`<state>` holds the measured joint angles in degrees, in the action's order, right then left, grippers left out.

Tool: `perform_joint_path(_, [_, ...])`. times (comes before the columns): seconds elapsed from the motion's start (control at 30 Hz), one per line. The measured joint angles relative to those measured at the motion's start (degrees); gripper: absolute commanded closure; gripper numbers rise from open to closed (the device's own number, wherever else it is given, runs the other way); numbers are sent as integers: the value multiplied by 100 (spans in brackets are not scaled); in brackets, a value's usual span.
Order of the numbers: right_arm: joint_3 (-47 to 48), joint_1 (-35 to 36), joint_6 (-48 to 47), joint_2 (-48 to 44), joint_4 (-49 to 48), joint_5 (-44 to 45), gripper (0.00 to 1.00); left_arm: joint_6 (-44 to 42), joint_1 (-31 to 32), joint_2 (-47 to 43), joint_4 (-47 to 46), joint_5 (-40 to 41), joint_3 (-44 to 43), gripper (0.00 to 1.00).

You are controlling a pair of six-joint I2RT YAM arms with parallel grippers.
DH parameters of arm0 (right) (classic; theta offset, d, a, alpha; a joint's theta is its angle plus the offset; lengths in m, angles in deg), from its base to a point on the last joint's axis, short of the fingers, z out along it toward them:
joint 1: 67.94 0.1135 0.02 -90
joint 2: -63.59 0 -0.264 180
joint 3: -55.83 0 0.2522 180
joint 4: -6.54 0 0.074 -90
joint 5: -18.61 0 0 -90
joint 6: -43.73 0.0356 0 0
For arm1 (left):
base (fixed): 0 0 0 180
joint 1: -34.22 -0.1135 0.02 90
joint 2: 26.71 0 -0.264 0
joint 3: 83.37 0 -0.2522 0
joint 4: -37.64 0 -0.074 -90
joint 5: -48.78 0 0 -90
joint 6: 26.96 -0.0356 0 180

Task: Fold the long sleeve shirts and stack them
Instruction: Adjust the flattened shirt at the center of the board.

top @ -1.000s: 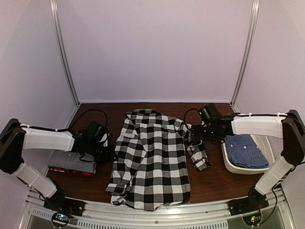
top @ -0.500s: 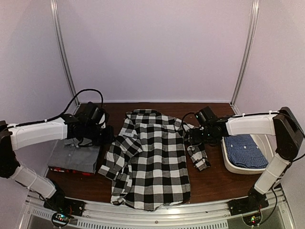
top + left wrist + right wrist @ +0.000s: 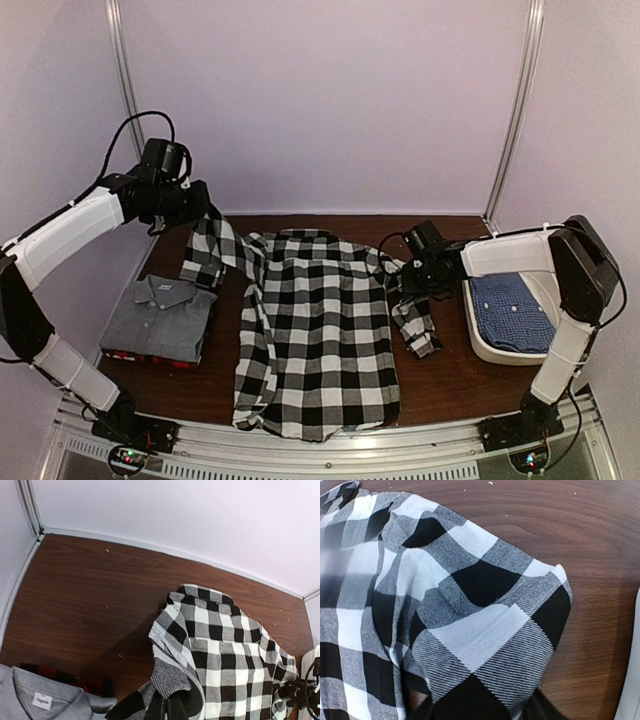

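The black-and-white check shirt (image 3: 320, 330) lies spread down the middle of the table. My left gripper (image 3: 197, 207) hangs high at the back left, shut on the shirt's left sleeve (image 3: 165, 680), which rises off the table. The right gripper (image 3: 408, 287) sits low at the right sleeve (image 3: 470, 630). Cloth fills the gap between its dark fingers (image 3: 420, 712) and hides how they stand. A folded grey shirt (image 3: 160, 318) rests on a red-black shirt (image 3: 150, 357) at the left. A blue shirt (image 3: 512, 312) lies in the tub.
The white oval tub (image 3: 480, 345) stands at the right edge, close beside the right arm. The booth's walls and metal posts close in the back and both sides. Bare brown tabletop (image 3: 90, 590) shows behind the check shirt.
My left arm has risen from beside the grey shirt to high at the back left, drawing the check sleeve up with it. The right gripper's jaws have narrowed around the right sleeve.
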<state>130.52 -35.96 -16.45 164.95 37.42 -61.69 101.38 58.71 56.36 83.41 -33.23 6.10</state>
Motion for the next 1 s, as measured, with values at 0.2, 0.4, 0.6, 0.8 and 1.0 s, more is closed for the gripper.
perform_joint_path(0.2, [472, -214, -114, 197, 26, 11, 100, -483, -859, 654, 28, -79, -1012, 100])
perform_joint_path(0.4, [1346, -726, -330, 332, 234, 66, 100, -815, -1436, 1521, -13, -293, -1781, 100])
perform_joint_path(0.6, [2378, -1320, -684, 737, 293, 223, 89, -1008, -1878, 2452, -63, -446, -2319, 100])
perform_joint_path(0.8, [2933, -1530, -973, 1318, 468, 352, 33, -1123, -2114, 3515, -46, -780, -2889, 55])
perform_joint_path(1.0, [2732, -1368, -1102, 1237, 667, 291, 24, -1213, -2203, 3941, 0, -1257, -3062, 32])
